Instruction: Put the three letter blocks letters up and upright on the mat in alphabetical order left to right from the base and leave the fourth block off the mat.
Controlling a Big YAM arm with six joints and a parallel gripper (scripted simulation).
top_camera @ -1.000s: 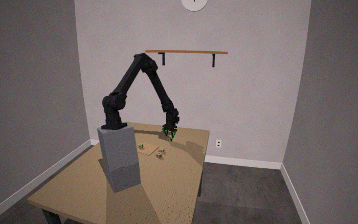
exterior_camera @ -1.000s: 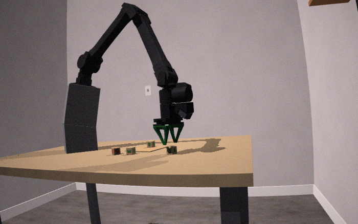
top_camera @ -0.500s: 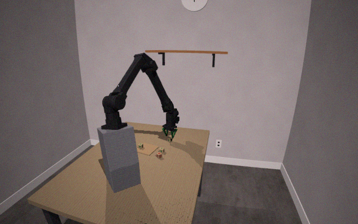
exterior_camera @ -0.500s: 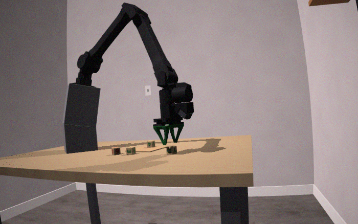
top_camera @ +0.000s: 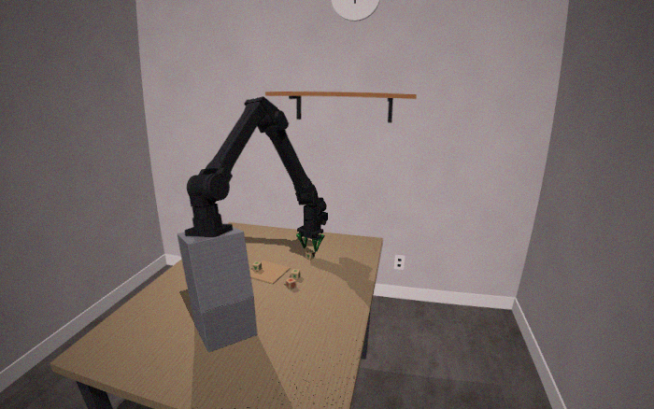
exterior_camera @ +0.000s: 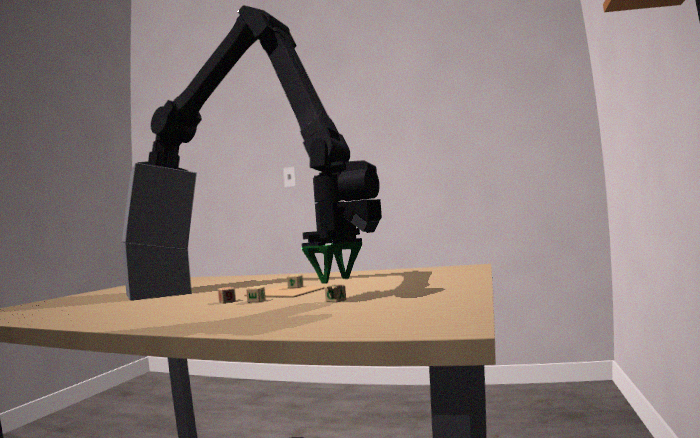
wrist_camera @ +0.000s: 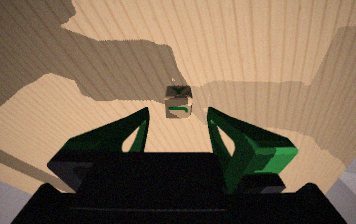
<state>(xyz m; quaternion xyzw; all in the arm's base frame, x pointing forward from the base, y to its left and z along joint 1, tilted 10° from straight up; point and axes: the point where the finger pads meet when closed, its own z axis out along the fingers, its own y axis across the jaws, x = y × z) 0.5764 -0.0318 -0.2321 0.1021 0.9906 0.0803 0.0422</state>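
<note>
My gripper (top_camera: 310,248) (exterior_camera: 332,277) (wrist_camera: 178,112) is open and empty. It hangs just above a wooden block with green marks (top_camera: 309,255) (exterior_camera: 335,292) (wrist_camera: 178,102), which lies on the bare table beyond the mat. The thin tan mat (top_camera: 272,273) (exterior_camera: 289,293) lies flat on the table. One block with green marks (top_camera: 257,265) (exterior_camera: 294,280) sits on the mat. Another green-marked block (top_camera: 294,274) (exterior_camera: 255,294) and a red-marked block (top_camera: 291,283) (exterior_camera: 226,294) lie on the table just off the mat's edge. The letters are too small to read.
The grey pedestal (top_camera: 217,284) (exterior_camera: 157,232) under the arm's base stands on the table (top_camera: 313,337) (exterior_camera: 412,320) beside the mat. A wall shelf (top_camera: 339,94) hangs high behind.
</note>
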